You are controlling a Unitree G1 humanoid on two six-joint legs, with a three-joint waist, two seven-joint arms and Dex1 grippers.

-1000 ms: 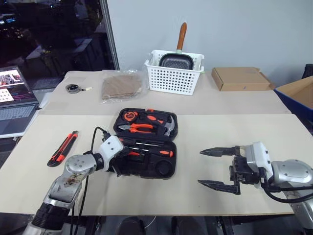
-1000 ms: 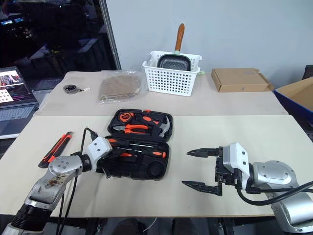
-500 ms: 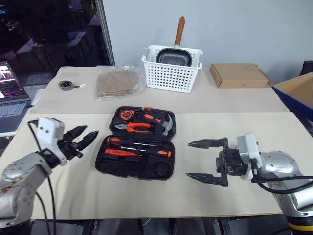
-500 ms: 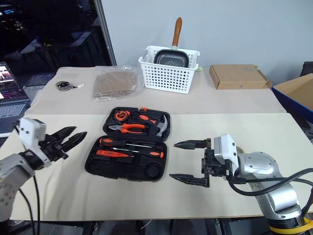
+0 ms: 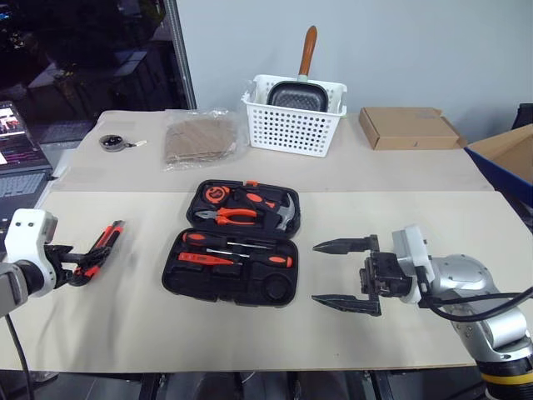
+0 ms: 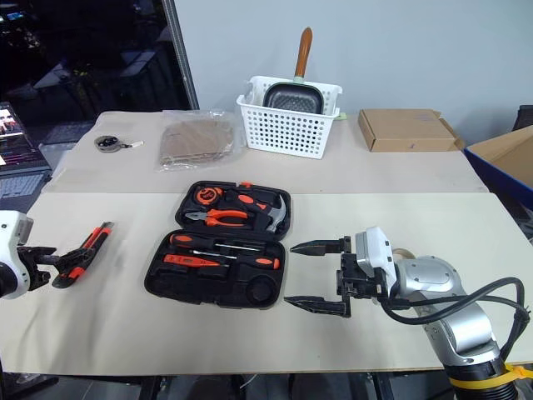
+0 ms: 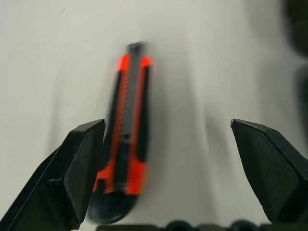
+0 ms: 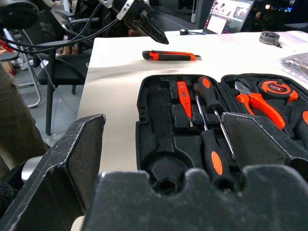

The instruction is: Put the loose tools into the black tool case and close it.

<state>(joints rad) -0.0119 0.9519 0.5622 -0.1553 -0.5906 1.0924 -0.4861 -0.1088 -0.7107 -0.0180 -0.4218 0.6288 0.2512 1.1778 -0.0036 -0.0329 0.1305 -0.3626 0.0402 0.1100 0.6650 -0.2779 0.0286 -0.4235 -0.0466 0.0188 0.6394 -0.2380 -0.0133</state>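
Left claw [image 7: 168, 159] fingertips in view, utility knife [image 7: 126, 130] blurred

A beige table [image 5: 400, 217] stands before a pale grey wall [image 5: 400, 50]; a dark window [image 5: 83, 50] fills the left.

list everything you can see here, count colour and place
utility knife: 1, orange and black, on the table left of the case
black tool case: 1, open, table centre, tools in its recesses
basket: 1, white, behind the case, holding a dark pan
bagged brown item: 1, left of the basket
cardboard box: 1, brown, right of the basket
round dark object: 1, far left of the table
laptop: 1, left edge
left pincer: open, at the knife
right pincer: open, right of the case
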